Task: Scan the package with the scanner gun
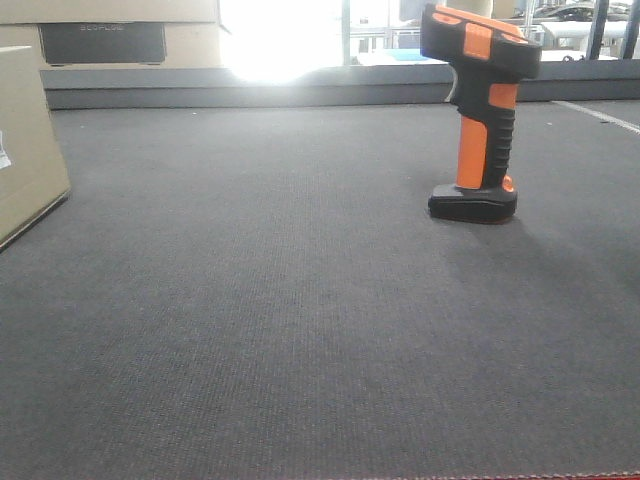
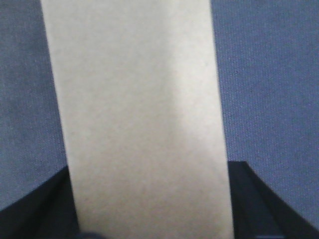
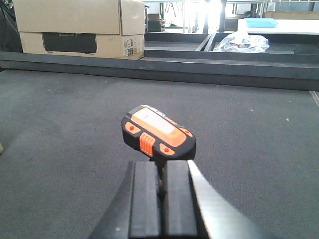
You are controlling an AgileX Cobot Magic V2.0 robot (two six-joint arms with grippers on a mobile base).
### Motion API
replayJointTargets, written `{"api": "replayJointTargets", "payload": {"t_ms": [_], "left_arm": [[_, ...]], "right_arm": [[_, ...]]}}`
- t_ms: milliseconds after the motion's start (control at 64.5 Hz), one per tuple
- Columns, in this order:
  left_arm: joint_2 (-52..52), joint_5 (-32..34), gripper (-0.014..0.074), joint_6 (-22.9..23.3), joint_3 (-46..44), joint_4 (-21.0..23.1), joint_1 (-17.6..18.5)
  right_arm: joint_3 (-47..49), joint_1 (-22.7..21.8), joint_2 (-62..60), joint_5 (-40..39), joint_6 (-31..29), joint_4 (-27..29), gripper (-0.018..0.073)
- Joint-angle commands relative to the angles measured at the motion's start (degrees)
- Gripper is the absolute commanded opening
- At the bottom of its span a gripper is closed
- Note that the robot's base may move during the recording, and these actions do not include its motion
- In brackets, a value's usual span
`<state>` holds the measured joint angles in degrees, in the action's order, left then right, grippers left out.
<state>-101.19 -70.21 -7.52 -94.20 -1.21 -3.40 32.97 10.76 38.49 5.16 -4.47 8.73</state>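
The right hand [image 3: 163, 199] has its two black pads pressed together; the left hand [image 2: 149, 219] shows only dark finger edges, its state unclear.

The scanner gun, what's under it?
The scanner gun stands upright on its flat black foot on the dark grey mat. Nothing else shows beneath it; the mat under the foot is hidden.
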Motion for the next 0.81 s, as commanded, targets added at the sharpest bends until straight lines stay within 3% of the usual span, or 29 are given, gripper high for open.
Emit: {"api": "replayJointTargets", "payload": {"t_ms": [0,77,232,325,434,527,713,790], "left_arm": [[0.28,0.24,0.0547,0.3,-0.36,-0.02,0.12],[1.11,0.24,0.0617,0.3,-0.36,-0.02,0.12],[5.63,0.24,0.0571,0.3,-0.36,-0.02,0.12],[9.26,0.24,0.0526,0.3,-0.36,1.21,0.12],[13.34,0.24,0.0393,0.05,0.15,1.21,0.7],[17.08,0.24,0.0212,-0.05,2.29,1.21,1.86],[25.74,8.93,-0.0112,-0.05,10.3,0.89,5.91],[29.49,14.16,-0.0111,-0.05,15.22,0.89,7.12]], "right_arm": [[0.0,-0.21,-0.32,-0.62,-0.09,-1.08,-0.0154],[0.0,-0.31,-0.32,-0.47,-0.09,-2.5,-0.0154],[0.0,-1.14,-0.32,1.11,-0.09,-2.93,-0.0154],[0.0,-3.88,-0.32,2.4,-0.09,-2.93,-0.0154],[0.0,-8.69,-0.32,3.4,-0.09,-2.93,-0.0154],[0.0,-11.9,-0.32,4.62,-0.09,-2.93,-0.0154],[-0.11,-12.34,-1.06,6.7,-0.09,-2.93,-0.0154],[-0.58,-12.34,-2.46,7.83,-0.09,-2.93,-0.0154]]}}
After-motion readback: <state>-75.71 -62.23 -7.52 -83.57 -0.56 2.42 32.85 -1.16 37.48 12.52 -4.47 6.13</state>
